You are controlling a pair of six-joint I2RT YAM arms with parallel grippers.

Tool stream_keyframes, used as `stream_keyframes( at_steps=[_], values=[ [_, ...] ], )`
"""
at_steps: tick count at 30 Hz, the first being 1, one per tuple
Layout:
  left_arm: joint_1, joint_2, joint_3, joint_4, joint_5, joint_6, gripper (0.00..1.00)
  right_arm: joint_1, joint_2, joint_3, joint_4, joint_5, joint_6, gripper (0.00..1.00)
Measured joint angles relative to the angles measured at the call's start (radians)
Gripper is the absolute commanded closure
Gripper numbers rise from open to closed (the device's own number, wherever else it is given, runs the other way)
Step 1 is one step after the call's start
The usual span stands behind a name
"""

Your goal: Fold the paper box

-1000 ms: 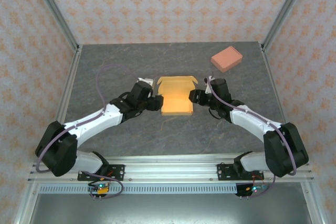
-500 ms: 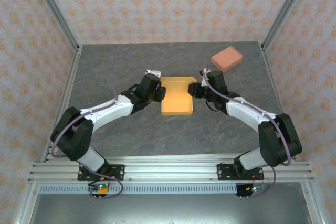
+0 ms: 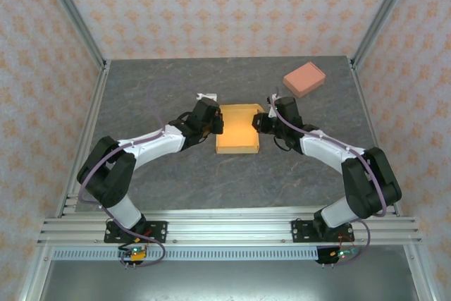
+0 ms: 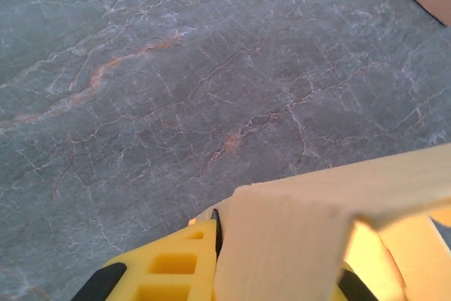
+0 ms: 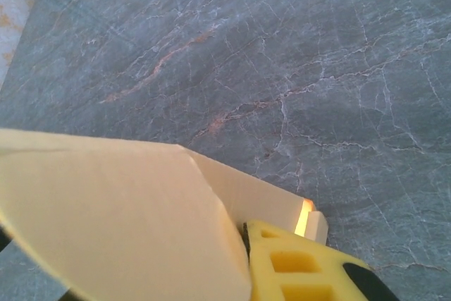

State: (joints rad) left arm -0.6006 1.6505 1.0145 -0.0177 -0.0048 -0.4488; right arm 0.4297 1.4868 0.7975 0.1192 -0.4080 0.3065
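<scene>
Top external: I see the left tool (image 3: 218, 122) clamped on the paper box (image 3: 237, 134) at nine o'clock, right tool (image 3: 258, 123) clamped at three.

Bright, even, diffuse light; faint soft shadows on worktop (image 3: 232, 174). Wrist views: close paper box (image 4: 282, 237) flaps blurred, worktop sharp.

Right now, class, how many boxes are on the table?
2. An open yellow box lies at the middle of the table; a closed pink box lies near its far right corner. Nothing suggests another is hidden.
</scene>
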Motion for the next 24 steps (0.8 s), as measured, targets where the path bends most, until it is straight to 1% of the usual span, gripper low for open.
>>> stream_keyframes(
  at_steps=[6, 13, 17, 19, 21, 22, 24],
  values=[
    [-0.003, 0.000, -0.036, 0.001, 0.002, -0.096, 0.89, 0.024, -0.021, -0.074, 0.039, 0.026, 0.010, 0.84],
    [-0.008, 0.003, -0.035, 0.004, 0.056, -0.210, 0.88, 0.028, -0.081, -0.136, 0.049, 0.045, 0.003, 0.84],
    [-0.008, 0.006, -0.025, -0.006, 0.067, -0.246, 0.74, 0.028, -0.087, -0.138, 0.047, 0.053, -0.004, 0.84],
    [-0.008, 0.006, 0.006, -0.047, 0.060, -0.244, 0.63, 0.028, -0.089, -0.138, 0.047, 0.063, -0.008, 0.85],
    [-0.008, 0.006, 0.047, -0.087, 0.040, -0.225, 0.54, 0.028, -0.091, -0.138, 0.050, 0.071, -0.014, 0.89],
    [-0.008, 0.006, 0.069, -0.108, 0.026, -0.209, 0.50, 0.028, -0.092, -0.138, 0.055, 0.072, -0.017, 0.90],
    [-0.008, 0.006, 0.106, -0.144, -0.002, -0.177, 0.48, 0.028, -0.093, -0.138, 0.065, 0.076, -0.019, 0.91]
  ],
)
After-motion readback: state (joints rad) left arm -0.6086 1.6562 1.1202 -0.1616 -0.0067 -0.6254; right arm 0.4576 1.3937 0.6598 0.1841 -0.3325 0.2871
